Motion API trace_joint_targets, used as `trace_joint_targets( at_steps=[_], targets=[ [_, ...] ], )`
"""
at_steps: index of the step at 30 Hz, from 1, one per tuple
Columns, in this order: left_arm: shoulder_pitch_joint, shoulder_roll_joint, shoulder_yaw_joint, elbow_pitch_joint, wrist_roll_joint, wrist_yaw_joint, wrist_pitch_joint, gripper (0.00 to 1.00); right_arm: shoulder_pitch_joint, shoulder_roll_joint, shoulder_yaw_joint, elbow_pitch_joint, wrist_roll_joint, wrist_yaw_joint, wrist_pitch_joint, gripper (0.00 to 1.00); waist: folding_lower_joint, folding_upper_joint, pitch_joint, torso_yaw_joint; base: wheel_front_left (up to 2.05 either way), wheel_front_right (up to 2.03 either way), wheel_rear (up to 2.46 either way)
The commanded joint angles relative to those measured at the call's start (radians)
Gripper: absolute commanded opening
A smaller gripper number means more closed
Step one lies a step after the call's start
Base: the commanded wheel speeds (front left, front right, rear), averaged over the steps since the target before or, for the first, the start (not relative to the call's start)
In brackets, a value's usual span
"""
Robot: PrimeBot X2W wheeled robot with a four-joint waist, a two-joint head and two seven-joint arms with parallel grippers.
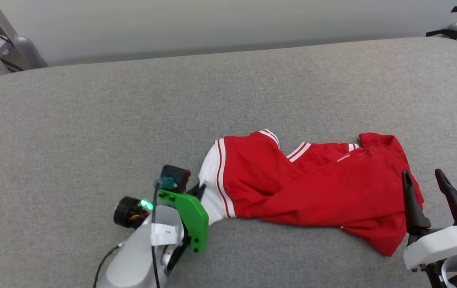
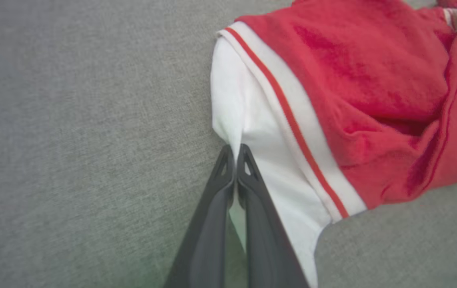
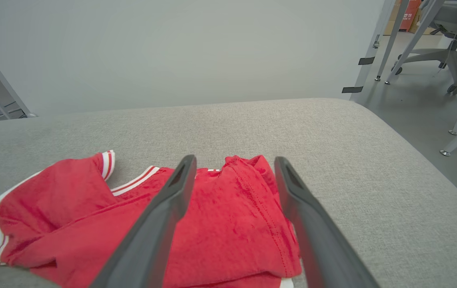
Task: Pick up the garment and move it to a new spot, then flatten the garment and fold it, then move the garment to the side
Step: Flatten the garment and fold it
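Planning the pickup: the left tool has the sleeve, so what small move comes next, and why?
Probably pull the sleeve to the left to spread the garment, then let go: the cloth lies bunched, and the left tool is shut on the white sleeve.

The garment (image 1: 312, 188), red with a white stripe-trimmed sleeve, lies bunched and twisted; on grey padding (image 1: 92, 120).

The garment (image 1: 324, 188) is soft, matt cloth, its red body faintly crinkled and its white sleeve (image 2: 252, 132) smoother. It lies on a grey table cover (image 1: 92, 120) of coarse, felt-like fabric. The left gripper (image 2: 235, 152) has matt dark plastic fingers (image 2: 208, 232), and the bracket (image 1: 190, 216) at the head view's lower left is glossy green plastic.
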Motion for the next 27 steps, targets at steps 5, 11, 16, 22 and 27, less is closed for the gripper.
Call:
trace_joint_targets(
  at_steps=[5, 11, 16, 22, 27],
  targets=[
    [-0.089, 0.041, 0.057, -0.025, 0.002, 0.052, -0.115, 0.0, -0.01, 0.011, 0.007, 0.022, -0.005, -0.001, -0.018, 1.0, 0.0, 0.0, -0.038, 0.014, 0.0, 0.0, 0.0],
    [-0.117, 0.107, 0.101, -0.065, 0.029, 0.119, -0.189, 0.0, 0.0, 0.016, 0.004, 0.032, -0.006, -0.001, -0.027, 1.0, 0.0, 0.0, -0.053, 0.032, 0.0, 0.0, 0.0],
    [-0.065, 0.164, 0.105, -0.016, 0.042, 0.148, -0.14, 0.0, 0.006, 0.018, 0.006, 0.038, -0.008, -0.001, -0.028, 1.0, 0.0, 0.0, -0.049, 0.044, 0.0, 0.0, 0.0],
    [0.014, 0.164, 0.103, 0.08, 0.003, 0.139, -0.05, 0.42, -0.001, 0.014, 0.011, 0.044, -0.009, -0.001, -0.019, 1.0, 0.0, 0.0, -0.041, 0.057, 0.0, 0.0, 0.0],
    [0.023, 0.153, 0.102, 0.117, -0.011, 0.138, -0.064, 1.0, 0.002, 0.01, 0.006, 0.054, -0.01, -0.001, -0.011, 1.0, 0.0, 0.0, -0.049, 0.079, 0.0, 0.0, 0.0]
  ],
)
